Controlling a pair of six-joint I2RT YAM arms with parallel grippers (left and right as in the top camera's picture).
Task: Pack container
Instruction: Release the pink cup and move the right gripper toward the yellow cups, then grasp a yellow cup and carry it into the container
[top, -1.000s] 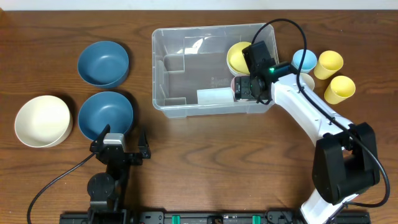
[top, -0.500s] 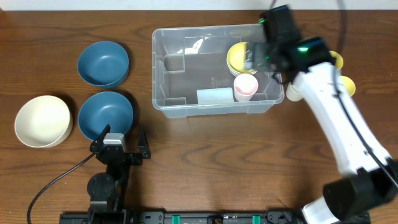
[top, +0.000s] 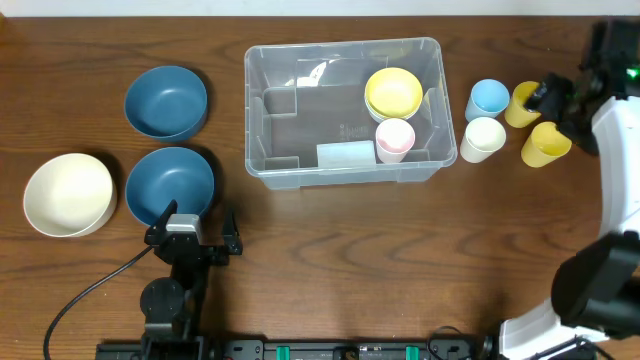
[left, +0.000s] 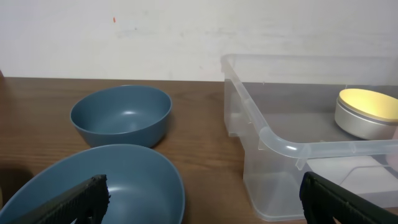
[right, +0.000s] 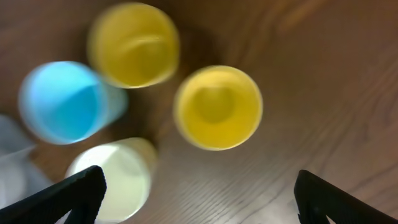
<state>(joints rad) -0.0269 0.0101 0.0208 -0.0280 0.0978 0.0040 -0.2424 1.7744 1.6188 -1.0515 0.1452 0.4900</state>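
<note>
The clear container (top: 250, 110) stands at the table's middle and holds a yellow bowl (top: 393, 92) and a pink cup (top: 394, 140). My right gripper (top: 560, 100) is open and empty, up over the cups to the right of the container. Its wrist view, which is blurred, looks down on two yellow cups (right: 134, 43) (right: 217, 107), a blue cup (right: 65, 101) and a white cup (right: 112, 177), with the open fingers (right: 199, 199) at the lower corners. My left gripper (top: 190, 235) is open and empty at the front left. The left wrist view shows the container's rim (left: 283, 144).
Two blue bowls (top: 166, 101) (top: 170, 185) and a cream bowl (top: 68, 194) sit left of the container. The blue cup (top: 489, 98), white cup (top: 483, 138) and yellow cups (top: 522, 103) (top: 545, 145) stand upright to its right.
My right gripper has let go of the pink cup inside the container, risen out and swung right to above the loose cups. The left arm has not moved.
</note>
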